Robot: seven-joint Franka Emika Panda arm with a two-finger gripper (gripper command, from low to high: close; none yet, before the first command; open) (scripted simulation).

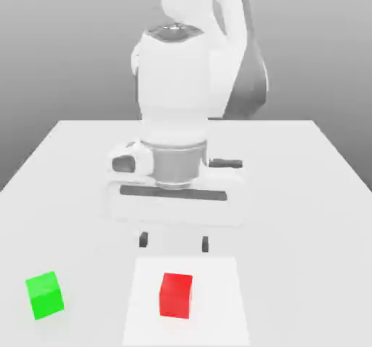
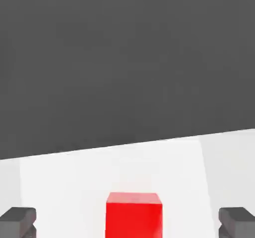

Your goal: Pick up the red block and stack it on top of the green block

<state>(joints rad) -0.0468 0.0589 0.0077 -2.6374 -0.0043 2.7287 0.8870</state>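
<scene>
Red cube [image 1: 175,295]: one, small, plain, matte, bright red. Lies flat on a white square patch [image 1: 222,324] of the bench top, at the near side in the exterior view, between the patch's two side edges and touching neither. In the hand view it sits between the two fingertips, apart from both.

Green cube [image 1: 45,295]: one, small, plain, matte, bright green. Rests on the bare bench near its front, toward the exterior view's left, outside the white patch and well apart from the red cube. Set at a slight turn.

Hand [image 1: 174,242]: one, white, two-fingered, with dark fingertips. Open, the fingertips spread wider than the red cube, nothing between them gripped. Hangs above the bench, behind the red cube as the exterior view has it.

Robot arm [image 1: 174,84]: one, white with grey joint sections. Comes down from the top of the exterior view to the hand.

Bench [image 1: 305,214]: one, pale and smooth, its far edge running straight behind the arm.

Background [image 1: 43,47]: plain grey, beyond the bench's far edge.
</scene>
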